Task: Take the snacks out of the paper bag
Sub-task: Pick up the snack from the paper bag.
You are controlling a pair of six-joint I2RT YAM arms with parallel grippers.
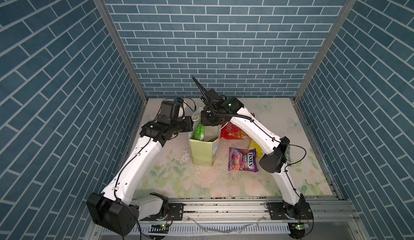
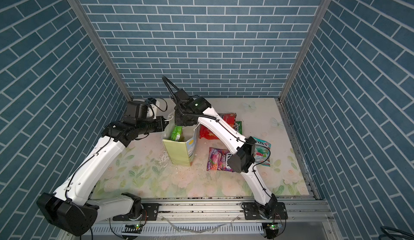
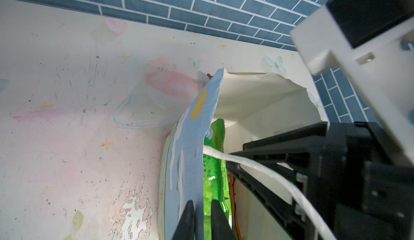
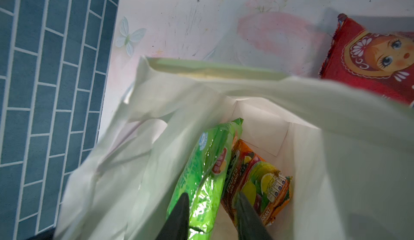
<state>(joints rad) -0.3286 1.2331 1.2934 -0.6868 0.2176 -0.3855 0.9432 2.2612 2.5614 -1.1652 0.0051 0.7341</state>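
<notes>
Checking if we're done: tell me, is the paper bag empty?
No, a green packet and an orange packet lie inside the paper bag.

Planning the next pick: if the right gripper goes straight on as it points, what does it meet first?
Probably the green packet inside the paper bag, in line with the open right gripper; the orange packet sits beside it. Depth is unclear.

White left arm [image 1: 143,160], white right arm [image 1: 251,126], black round joints [image 1: 272,160], thin black cables [image 1: 128,161], ribbed black hose [image 1: 201,88], small green lights [image 1: 229,104], perhaps tiny screws [image 1: 180,210]
</notes>
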